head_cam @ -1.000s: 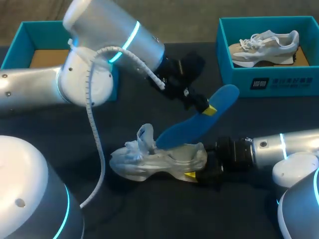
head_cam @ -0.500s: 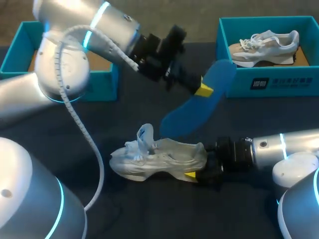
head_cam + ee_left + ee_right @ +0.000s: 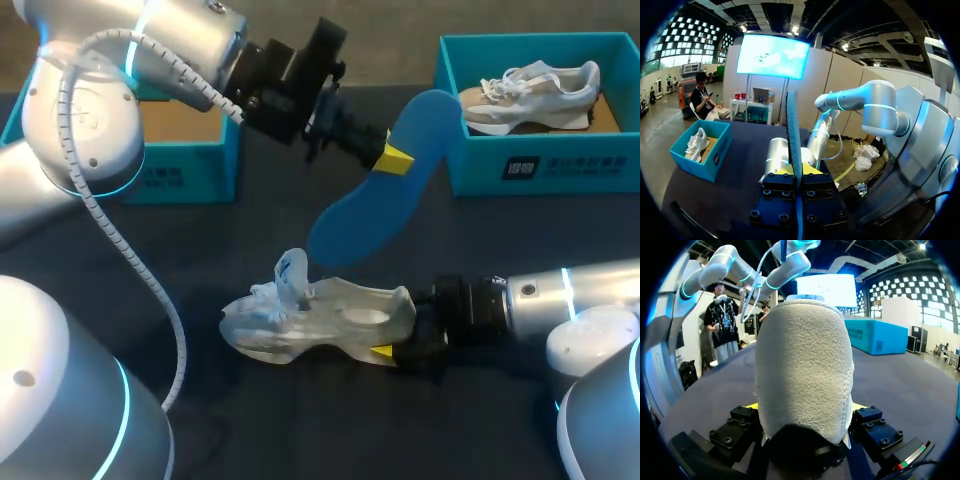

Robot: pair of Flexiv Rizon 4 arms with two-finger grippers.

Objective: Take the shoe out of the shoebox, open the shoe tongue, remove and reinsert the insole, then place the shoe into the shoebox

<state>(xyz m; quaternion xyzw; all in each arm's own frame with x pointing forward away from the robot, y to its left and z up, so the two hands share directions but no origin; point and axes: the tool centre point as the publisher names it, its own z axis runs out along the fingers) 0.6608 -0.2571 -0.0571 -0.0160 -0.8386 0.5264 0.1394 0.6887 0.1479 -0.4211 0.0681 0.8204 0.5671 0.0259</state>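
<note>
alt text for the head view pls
The left arm holds a blue insole in its jaws above a white shoe whose heel the right arm grips. Behind, two teal boxes; the right one holds another shoe.

A white shoe [image 3: 320, 325] sits on the table in the lower middle of the frame, toe pointing left and opening facing up. Its tongue [image 3: 291, 270] is pulled up and forward. The right gripper [image 3: 398, 335] clamps its heel from 2 sides. A blue insole [image 3: 375, 190] hangs tilted in the air above the shoe, clear of it, pinched near the middle of one long edge by the left gripper [image 3: 393, 160]. There are 2 teal shoeboxes, both open. The upper right shoebox [image 3: 540, 165] holds a beige-and-white shoe [image 3: 530, 95]. The upper left shoebox [image 3: 185, 170] shows a bare brown floor.
</note>
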